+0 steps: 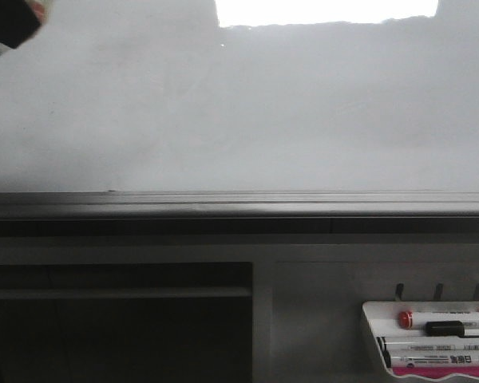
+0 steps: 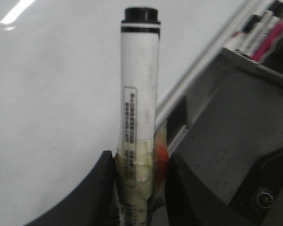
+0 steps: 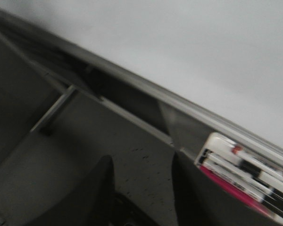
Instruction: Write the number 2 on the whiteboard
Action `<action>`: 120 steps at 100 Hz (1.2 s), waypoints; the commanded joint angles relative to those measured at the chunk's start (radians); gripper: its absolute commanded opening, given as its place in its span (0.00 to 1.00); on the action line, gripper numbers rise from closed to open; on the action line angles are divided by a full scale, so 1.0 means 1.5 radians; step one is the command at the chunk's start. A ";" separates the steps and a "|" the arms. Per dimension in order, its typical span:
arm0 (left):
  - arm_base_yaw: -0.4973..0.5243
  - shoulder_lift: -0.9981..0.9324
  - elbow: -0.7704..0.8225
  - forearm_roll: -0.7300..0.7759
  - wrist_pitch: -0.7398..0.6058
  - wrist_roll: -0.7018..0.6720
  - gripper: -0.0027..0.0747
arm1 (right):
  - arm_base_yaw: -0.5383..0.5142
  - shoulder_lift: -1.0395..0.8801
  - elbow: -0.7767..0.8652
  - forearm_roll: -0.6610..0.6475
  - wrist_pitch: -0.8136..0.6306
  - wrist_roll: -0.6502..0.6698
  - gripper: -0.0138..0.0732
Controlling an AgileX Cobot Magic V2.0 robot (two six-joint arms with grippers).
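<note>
Left gripper [image 2: 139,188] — dark fingers clamped on the taped lower barrel of a white cylindrical marker with black cap end [image 2: 139,89]; barrel stands straight out from the jaws, black end farthest from the wrist. Can't tell from the wrist view whether that end is a cap or the nib, nor whether it touches the board.

Beyond the marker: the large glossy pale grey-white whiteboard [image 1: 239,112], its grey metal bottom rail [image 1: 239,203] running off to one side of the claw. No stroke visible on it anywhere, so the "2" isn't started.

To do the step well, imo: bring tip square to the surface w/ light, even pressure, start at the curved top, sweep down, finish on the flat base stroke — one continuous line, no lift. Keep clear of the rail.

Right gripper [image 3: 141,188]: fingers spread, nothing between them, parked low facing the dark cabinet front below the rail. Farther out on one side of it, a small white marker tray w/ spare pens [image 3: 247,179], untouched.

Front view: only a dark bit of the left arm in the top corner.
</note>
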 commanded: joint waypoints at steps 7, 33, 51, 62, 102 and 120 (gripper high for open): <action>-0.111 -0.013 -0.025 -0.031 -0.032 0.021 0.09 | 0.001 0.074 -0.063 0.139 0.103 -0.169 0.45; -0.229 -0.013 -0.025 -0.025 -0.060 0.021 0.09 | 0.087 0.142 -0.112 0.140 0.145 -0.254 0.45; -0.231 -0.013 -0.025 -0.025 -0.061 0.021 0.09 | 0.183 0.143 -0.140 0.067 0.120 -0.255 0.45; -0.231 -0.013 -0.025 -0.025 -0.068 0.021 0.09 | 0.219 0.143 -0.140 0.081 0.084 -0.255 0.45; -0.231 -0.013 -0.025 -0.025 -0.074 0.021 0.09 | 0.247 0.143 -0.140 0.072 0.058 -0.255 0.45; -0.231 -0.013 -0.025 -0.025 -0.075 0.021 0.09 | 0.247 0.143 -0.140 0.072 0.050 -0.255 0.45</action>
